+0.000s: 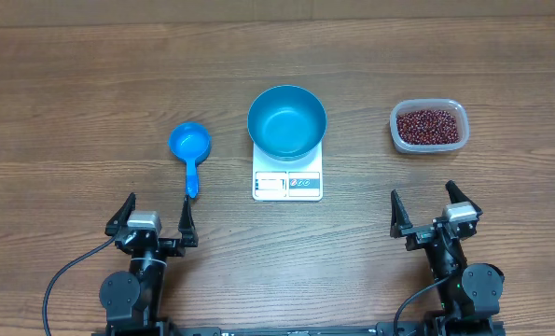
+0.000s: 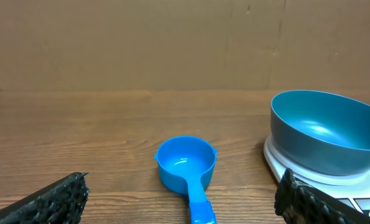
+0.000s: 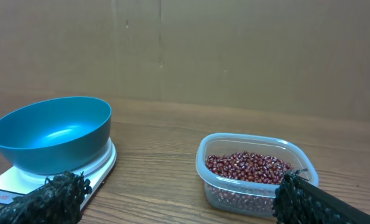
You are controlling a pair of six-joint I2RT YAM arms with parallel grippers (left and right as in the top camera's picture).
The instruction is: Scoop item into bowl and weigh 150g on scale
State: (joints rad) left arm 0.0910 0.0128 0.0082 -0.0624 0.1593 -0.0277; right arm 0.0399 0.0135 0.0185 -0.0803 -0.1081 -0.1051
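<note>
The teal-blue bowl [image 1: 287,119] [image 2: 326,132] [image 3: 51,133] stands empty on the white scale [image 1: 287,179] [image 2: 278,163] [image 3: 101,165] at the table's middle. The dark red-brown beans [image 1: 429,126] [image 3: 248,167] fill a clear plastic tub [image 1: 428,142] [image 3: 254,194] to the right. A bright blue scoop [image 1: 190,151] [image 2: 188,167] lies left of the scale, handle toward me. My left gripper [image 1: 154,217] [image 2: 185,199] is open near the front edge, in front of the scoop's handle. My right gripper [image 1: 428,206] [image 3: 178,198] is open too, in front of the tub, holding nothing.
A brown cardboard wall [image 2: 172,43] [image 3: 234,50] closes the table's far side. Black cables [image 1: 62,280] trail from both arm bases at the front edge.
</note>
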